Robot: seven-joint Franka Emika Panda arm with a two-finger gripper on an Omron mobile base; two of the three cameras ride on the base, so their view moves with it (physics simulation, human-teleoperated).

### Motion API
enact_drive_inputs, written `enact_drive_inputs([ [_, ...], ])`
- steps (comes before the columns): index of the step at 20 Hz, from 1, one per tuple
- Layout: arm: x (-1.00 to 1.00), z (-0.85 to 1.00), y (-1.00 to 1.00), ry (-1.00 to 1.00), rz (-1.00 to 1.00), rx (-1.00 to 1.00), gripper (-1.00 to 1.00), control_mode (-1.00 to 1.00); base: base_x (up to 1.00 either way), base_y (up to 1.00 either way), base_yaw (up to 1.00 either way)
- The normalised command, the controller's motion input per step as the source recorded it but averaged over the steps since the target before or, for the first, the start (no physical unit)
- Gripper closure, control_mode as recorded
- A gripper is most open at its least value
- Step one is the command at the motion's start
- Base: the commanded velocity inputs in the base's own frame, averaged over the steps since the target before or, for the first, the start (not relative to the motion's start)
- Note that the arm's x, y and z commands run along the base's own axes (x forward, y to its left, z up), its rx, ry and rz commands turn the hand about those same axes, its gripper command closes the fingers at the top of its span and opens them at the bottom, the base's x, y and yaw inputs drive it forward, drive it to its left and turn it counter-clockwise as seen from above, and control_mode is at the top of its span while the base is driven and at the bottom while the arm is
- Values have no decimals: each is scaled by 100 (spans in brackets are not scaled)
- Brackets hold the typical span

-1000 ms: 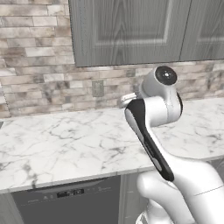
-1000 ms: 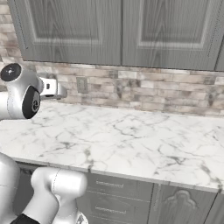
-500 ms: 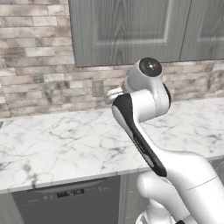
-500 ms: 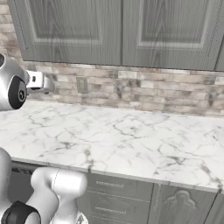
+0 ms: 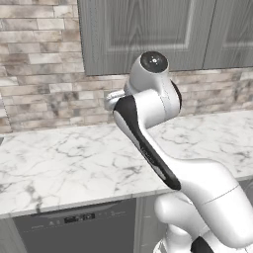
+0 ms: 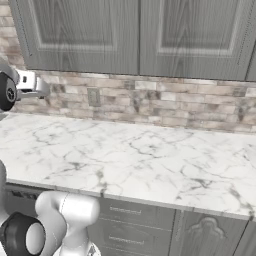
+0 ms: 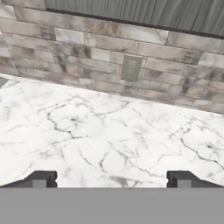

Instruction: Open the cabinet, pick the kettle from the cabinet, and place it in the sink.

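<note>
White marble bench (image 5: 59, 163) runs under a brick backsplash (image 7: 87, 57), the cabinet (image 5: 143, 34) shut above it, while the tool (image 7: 112, 179), fingertips wide apart and empty, hangs over the bench facing the wall, likely readying to reach the door.

Glossy white arm (image 5: 197, 183) of rounded segments, black band along the forearm, dark round joint cap (image 5: 153, 61), small dark square fingertips (image 7: 40, 179).

cabinet (image 6: 137, 35) above the backsplash wall (image 6: 150, 102) | outlet (image 7: 131, 68) on that wall | counter (image 6: 140, 160) before wall | base cabinets (image 6: 165, 232) under counter front edge
</note>
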Motion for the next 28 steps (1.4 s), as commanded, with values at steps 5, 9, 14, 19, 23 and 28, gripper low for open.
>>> enact_drive_inputs([
  [5, 0, 18, 20, -18, 0, 0, -100, -100, 0, 0, 0],
  [9, 4, 18, 15, -20, 0, 0, -100, -100, 0, 0, 0],
  [14, 7, 28, 19, -7, 0, 0, -100, -100, 0, 0, 0],
  [19, 16, 35, 14, -3, 0, 5, -100, -100, 0, 0, 0],
  [23, 13, 34, 14, -16, 0, 4, -100, -100, 0, 0, 0],
  [28, 13, 29, 16, -21, 0, 1, -100, -100, 0, 0, 0],
])
